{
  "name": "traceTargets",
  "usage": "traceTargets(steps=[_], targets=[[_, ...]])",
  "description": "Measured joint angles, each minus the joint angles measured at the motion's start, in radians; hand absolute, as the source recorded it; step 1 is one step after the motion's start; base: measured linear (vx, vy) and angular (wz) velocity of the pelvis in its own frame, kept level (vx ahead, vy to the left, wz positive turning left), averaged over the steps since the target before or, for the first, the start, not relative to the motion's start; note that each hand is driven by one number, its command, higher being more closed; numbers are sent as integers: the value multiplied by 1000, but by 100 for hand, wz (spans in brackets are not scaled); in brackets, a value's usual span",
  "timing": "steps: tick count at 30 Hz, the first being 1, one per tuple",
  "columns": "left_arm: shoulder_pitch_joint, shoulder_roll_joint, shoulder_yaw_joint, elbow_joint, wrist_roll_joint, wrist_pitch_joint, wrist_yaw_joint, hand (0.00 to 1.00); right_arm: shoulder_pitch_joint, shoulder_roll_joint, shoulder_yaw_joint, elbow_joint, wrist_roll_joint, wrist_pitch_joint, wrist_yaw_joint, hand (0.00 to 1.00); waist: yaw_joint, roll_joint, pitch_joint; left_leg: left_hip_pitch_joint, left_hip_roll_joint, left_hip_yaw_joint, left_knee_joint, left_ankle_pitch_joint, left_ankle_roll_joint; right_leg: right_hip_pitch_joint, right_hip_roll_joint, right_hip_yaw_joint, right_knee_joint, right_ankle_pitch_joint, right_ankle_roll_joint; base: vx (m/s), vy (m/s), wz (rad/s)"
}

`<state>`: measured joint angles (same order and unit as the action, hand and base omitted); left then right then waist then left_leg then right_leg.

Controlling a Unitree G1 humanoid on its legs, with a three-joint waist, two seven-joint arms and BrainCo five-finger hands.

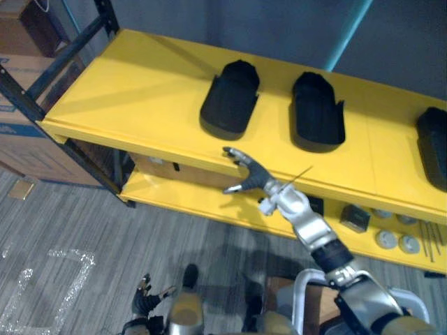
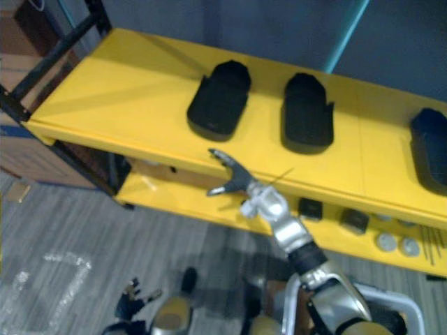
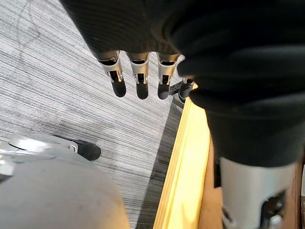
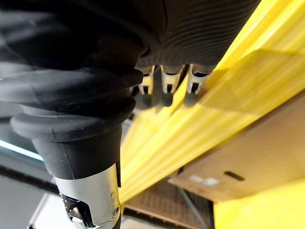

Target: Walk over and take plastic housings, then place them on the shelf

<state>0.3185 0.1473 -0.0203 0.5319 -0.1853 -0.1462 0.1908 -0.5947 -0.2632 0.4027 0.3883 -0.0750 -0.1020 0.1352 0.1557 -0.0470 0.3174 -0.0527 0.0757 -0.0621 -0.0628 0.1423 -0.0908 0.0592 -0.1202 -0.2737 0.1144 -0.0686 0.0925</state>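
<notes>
Left eye view: right hand (image 1: 253, 176) spread, holding nothing, before the shelf (image 1: 126, 84) bearing plastic housings (image 1: 230, 98).

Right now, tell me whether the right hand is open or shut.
Open. The right hand has straight fingers spread from the thumb, holding nothing, by the shelf edge.

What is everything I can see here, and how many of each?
Shelf: one, yellow, two levels.
Plastic housings: three, black, top level.
Small blocks: two, dark, lower level.
Round discs: several, silver, lower level.
Cardboard boxes: several, brown, left of the shelf.
Floor: grey, striped.
Right hand: open, at the top level's front edge.
Left hand: open, low near the floor.
</notes>
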Motion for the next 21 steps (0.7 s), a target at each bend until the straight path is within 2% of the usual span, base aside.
traceTargets(steps=[6, 10, 17, 21], targets=[[1, 0, 0, -1, -2, 16, 2, 0, -79, 8, -6, 113, -25, -7, -66, 0, 9, 19, 3, -5, -1, -14, 1, 5, -1, 2, 0, -15, 1, -6, -8, -33, -14, 9], [1, 0, 2, -3, -5, 16, 2, 0, -112, 7, -30, 170, -79, -27, -132, 0, 27, 41, 5, -22, -4, -38, -1, 15, 1, -3, 0, -33, 4, -7, -9, -5, -16, 15], [2, -1, 2, -39, -13, 17, 1, 0, -132, 3, -38, 180, -101, -50, -182, 0, 51, 54, 12, -38, -7, -62, 0, 18, -1, -9, -2, -57, 19, -13, -4, 13, -24, 11], [2, -1, 2, -41, -14, 17, 1, 0, -157, 4, -47, 172, -100, -49, -182, 0, 50, 58, 14, -38, -8, -61, 1, 18, -1, -15, -4, -57, 33, -22, -3, 0, 0, 0]])
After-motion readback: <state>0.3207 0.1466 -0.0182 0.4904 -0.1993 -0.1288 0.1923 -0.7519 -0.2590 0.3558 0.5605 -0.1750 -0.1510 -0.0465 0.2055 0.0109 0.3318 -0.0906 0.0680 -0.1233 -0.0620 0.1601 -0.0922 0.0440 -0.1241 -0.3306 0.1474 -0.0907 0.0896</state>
